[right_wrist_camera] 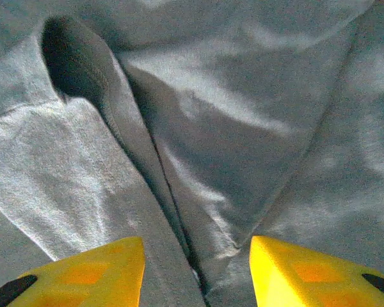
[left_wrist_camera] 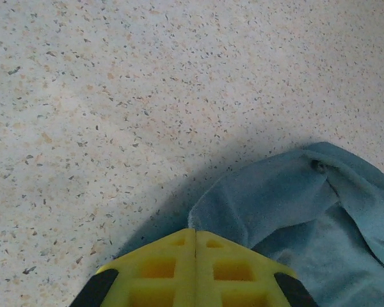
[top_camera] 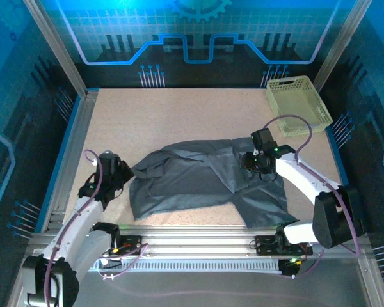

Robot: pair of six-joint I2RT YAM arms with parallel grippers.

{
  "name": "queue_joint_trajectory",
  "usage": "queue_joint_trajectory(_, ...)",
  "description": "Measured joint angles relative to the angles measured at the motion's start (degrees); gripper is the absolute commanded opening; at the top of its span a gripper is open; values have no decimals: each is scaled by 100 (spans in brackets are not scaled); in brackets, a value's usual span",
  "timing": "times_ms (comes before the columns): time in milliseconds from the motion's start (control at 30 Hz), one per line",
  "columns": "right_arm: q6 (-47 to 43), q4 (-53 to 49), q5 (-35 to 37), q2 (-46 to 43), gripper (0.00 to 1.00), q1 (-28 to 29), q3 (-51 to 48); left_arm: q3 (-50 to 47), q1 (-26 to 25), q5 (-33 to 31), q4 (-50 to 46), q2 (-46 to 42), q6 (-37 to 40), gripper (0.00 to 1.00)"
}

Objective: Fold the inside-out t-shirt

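Grey t-shirt (top_camera: 198, 182) rumpled, no clean fold yet; most work left. Over its 3 o'clock side, right gripper (right_wrist_camera: 197, 242), jaws apart. At 9 o'clock edge, left gripper (left_wrist_camera: 194, 231) clenched.

Bright, even light from above on the speckled table (top_camera: 179, 115), blue glow on the back wall (top_camera: 198, 38) beyond the t-shirt (top_camera: 198, 179), soft grey shadow left of the t-shirt in the left wrist view, pale sheen on its folds, one dark hollow, slight softness up close
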Motion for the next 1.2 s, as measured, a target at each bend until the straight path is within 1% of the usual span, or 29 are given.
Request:
queue_joint_trajectory(167, 227, 87, -188, -68, 49, 96, -643, 0, 0, 11, 83, 70, -46, 0)
queue_joint_trajectory(400, 688, 393, -601, -463, 51, 162, -1325, 0, 0, 68, 116, 190, -83, 0)
queue_joint_trajectory(567, 1075, 785, -828, -713, 49, 164, -1637, 0, 0, 109, 188, 205, -83, 0)
queue_joint_trajectory(800, 1311, 1088, -962, -739, 44, 313, -1692, 0, 2, 151, 197, 258, -83, 0)
queue_joint_trajectory(900, 1373, 1139, -955, -732, 44, 317, -1692, 0, 0, 151, 199, 258, -83, 0)
queue_joint_trajectory(1000, 1443, 1150, -931, -697, 50, 319, -1692, 0, 0, 149, 201, 258, -83, 0)
queue_joint_trajectory(1067, 1497, 1137, -894, -684, 51, 319, -1692, 0, 0, 151, 201, 258, -83, 0)
queue_joint_trajectory(1200, 1646, 1021, -793, -686, 48, 328, -1692, 0, 2, 151, 201, 258, -83, 0)
